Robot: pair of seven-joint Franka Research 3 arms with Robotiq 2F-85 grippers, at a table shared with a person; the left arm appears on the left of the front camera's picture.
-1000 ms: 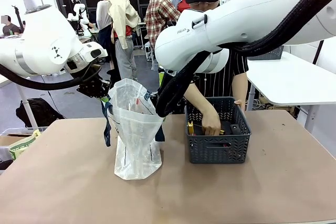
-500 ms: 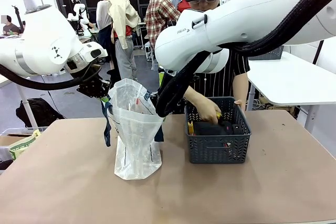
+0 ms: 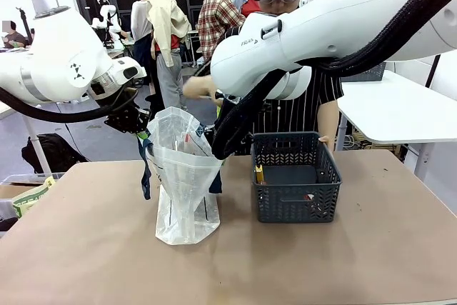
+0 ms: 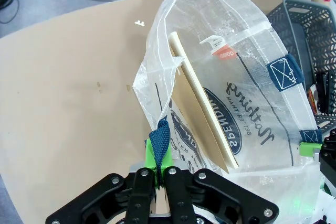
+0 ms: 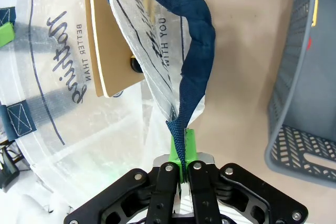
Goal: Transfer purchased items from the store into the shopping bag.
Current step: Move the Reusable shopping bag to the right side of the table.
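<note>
Two claws share this step. Your left claw (image 4: 160,167) is clamped shut on one navy strap (image 4: 159,142) of the shopping bag (image 3: 184,176), and your right claw (image 5: 182,150) is shut on the opposite strap (image 5: 197,51), so the bag's mouth gapes between them. A flat tan packet (image 4: 202,114) stands inside, just ahead of the left claw. The slotted grey basket (image 3: 296,201) sits on the bench (image 3: 371,248) beyond the right claw, with a yellow item (image 3: 259,174) in it. The person's hand (image 3: 196,88) hovers above, between the claws. Hold the straps apart and level; any slack would likely fold the mouth shut.
</note>
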